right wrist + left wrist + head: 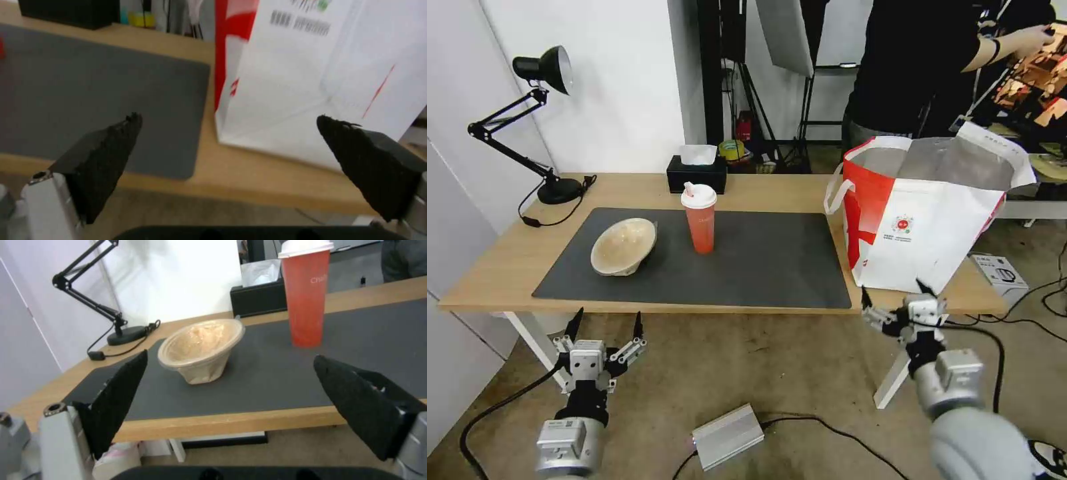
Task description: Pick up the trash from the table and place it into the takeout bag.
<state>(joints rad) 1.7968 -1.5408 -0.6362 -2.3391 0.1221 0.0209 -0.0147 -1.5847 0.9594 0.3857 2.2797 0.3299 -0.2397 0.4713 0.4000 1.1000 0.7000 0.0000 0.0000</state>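
Observation:
On the dark grey mat [760, 260] of the light-wood table [500, 267] a beige paper-pulp bowl [624, 245] [202, 348] stands open side up, left of an upright red drink cup [700, 218] [306, 293] with a white lid. The white-and-red takeout bag [927, 213] [311, 76] stands open at the table's right end, foil lining showing. My left gripper [606, 325] [231, 373] hangs open in front of the table's near edge, facing the bowl. My right gripper [894, 297] [229, 126] is open too, just before the bag's lower front.
A black desk lamp [537, 120] stands at the back left and a black tissue box [697, 172] behind the cup. A silver box [728, 437] with cables lies on the floor between my arms. A person stands behind the bag.

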